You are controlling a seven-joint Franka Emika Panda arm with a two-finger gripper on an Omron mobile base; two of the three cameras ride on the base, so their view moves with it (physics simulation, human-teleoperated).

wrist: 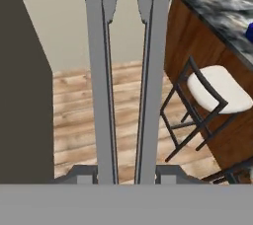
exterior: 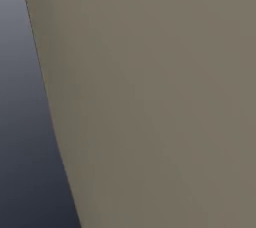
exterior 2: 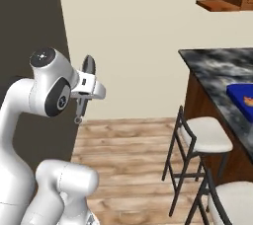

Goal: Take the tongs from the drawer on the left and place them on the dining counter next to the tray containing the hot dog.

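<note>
In the hand view, the tongs [wrist: 101, 86] run as two long grey metal arms from the bottom of the frame to the top. My gripper [wrist: 126, 177] is shut on them, one dark fingertip outside each arm. From the right base camera, the gripper [exterior 2: 81, 103] hangs at the end of the raised white arm, well left of the dining counter [exterior 2: 212, 66]. That marbled counter [wrist: 212, 2] stands on a reddish-brown base. A flat blue thing [exterior 2: 241, 99] with something orange on it lies at the counter's right edge, cut off; I cannot tell whether it is the tray. The drawer is out of view.
Two white-seated stools [exterior 2: 206, 137] [exterior 2: 232, 199] on dark metal legs stand along the counter's base; one stool [wrist: 217, 88] is ahead of the hand. A dark wall panel [exterior 2: 29, 26] stands at the left. A beige wall [exterior: 150, 97] stands close before the left base camera. Wooden floor [exterior 2: 128, 155] lies between.
</note>
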